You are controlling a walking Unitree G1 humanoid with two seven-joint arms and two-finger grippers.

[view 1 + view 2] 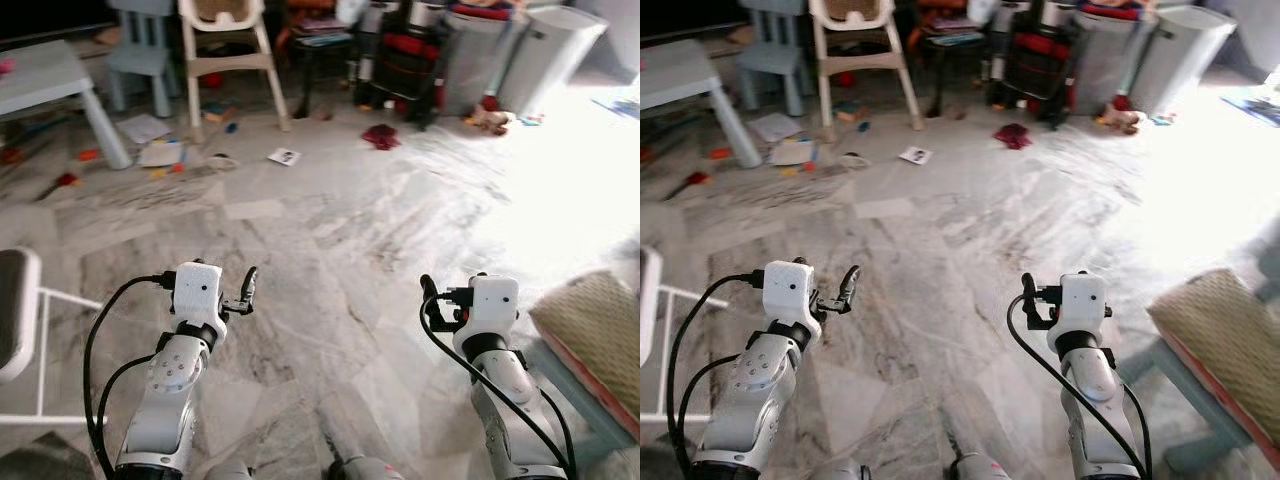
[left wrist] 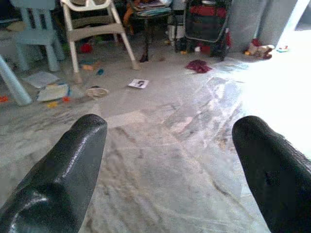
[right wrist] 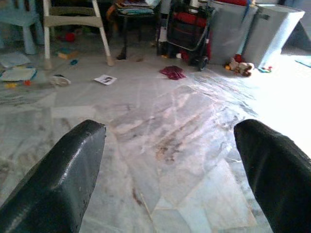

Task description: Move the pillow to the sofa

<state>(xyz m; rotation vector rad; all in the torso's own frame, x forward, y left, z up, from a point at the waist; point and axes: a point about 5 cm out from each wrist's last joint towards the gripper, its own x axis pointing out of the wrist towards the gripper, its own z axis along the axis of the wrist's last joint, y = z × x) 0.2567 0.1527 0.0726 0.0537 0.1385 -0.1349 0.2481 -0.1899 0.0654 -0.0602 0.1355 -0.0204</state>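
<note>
A tan woven cushion (image 1: 592, 328) with a red edge lies on a low blue stand (image 1: 583, 408) at the right, just beyond my right arm. Both arms are held up in front of me over the marble floor (image 1: 340, 220). My left gripper (image 1: 247, 286) is open, its black fingers (image 2: 63, 170) wide apart with nothing between them. My right gripper (image 1: 430, 296) is open too, fingers (image 3: 58, 174) spread and empty, about a forearm's length left of the cushion.
A white high chair (image 1: 228, 50), a blue child's chair (image 1: 140, 50) and a grey table (image 1: 50, 80) stand at the back left. Toys and papers (image 1: 160, 150) litter the floor there. Grey bins (image 1: 545, 50) stand at the back right. A white chair (image 1: 20, 330) is close on my left.
</note>
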